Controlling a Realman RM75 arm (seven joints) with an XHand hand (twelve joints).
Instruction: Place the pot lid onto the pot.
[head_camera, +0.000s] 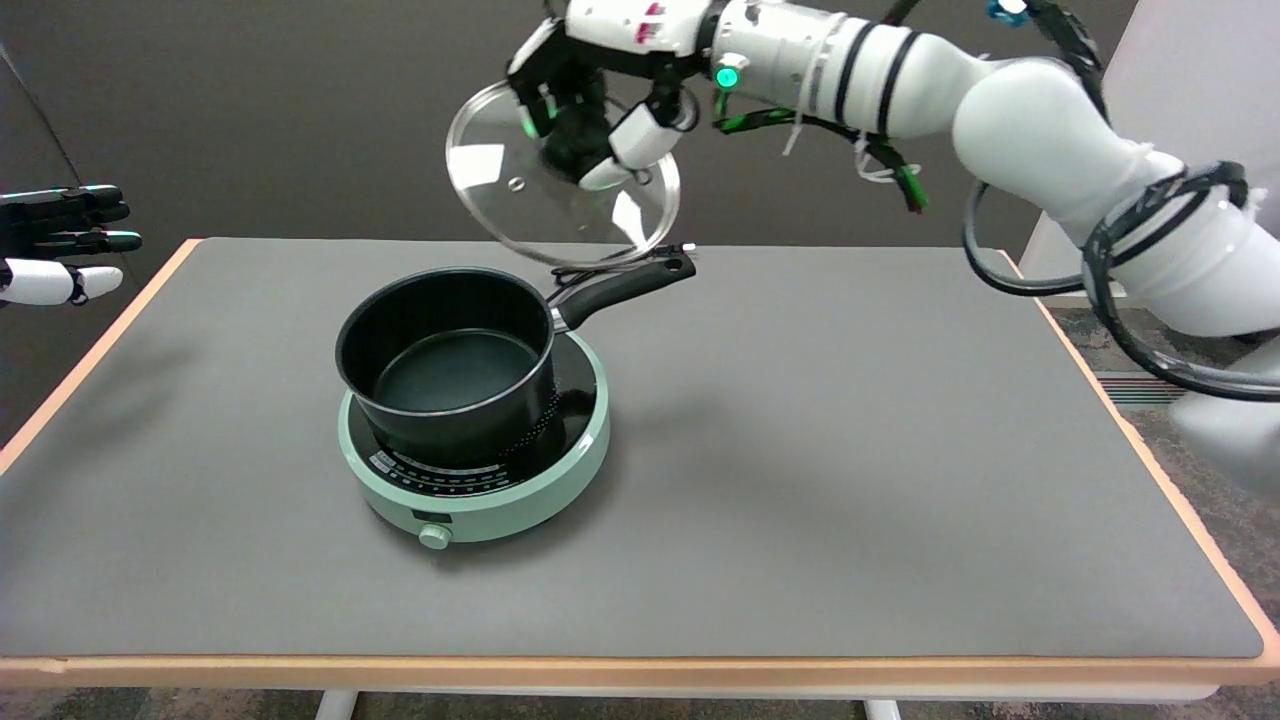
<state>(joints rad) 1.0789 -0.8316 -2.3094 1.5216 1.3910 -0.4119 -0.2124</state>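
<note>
A round glass pot lid (500, 195) with a metal rim hangs tilted in the air, above and behind the pot. My right hand (590, 110) grips its black knob from above, fingers wrapped around it. The black pot (445, 360) stands open and empty on a mint-green hotplate (540, 470) left of the table's middle. Its black handle (625, 285) points to the back right, just under the lid's lower edge.
A grey mat covers the table (850, 450), which has a wooden edge. The idle left hand (60, 255) hangs in the air at the far left. My right arm (1050, 140) crosses the upper right. The hotplate's knob (435, 537) faces the near side.
</note>
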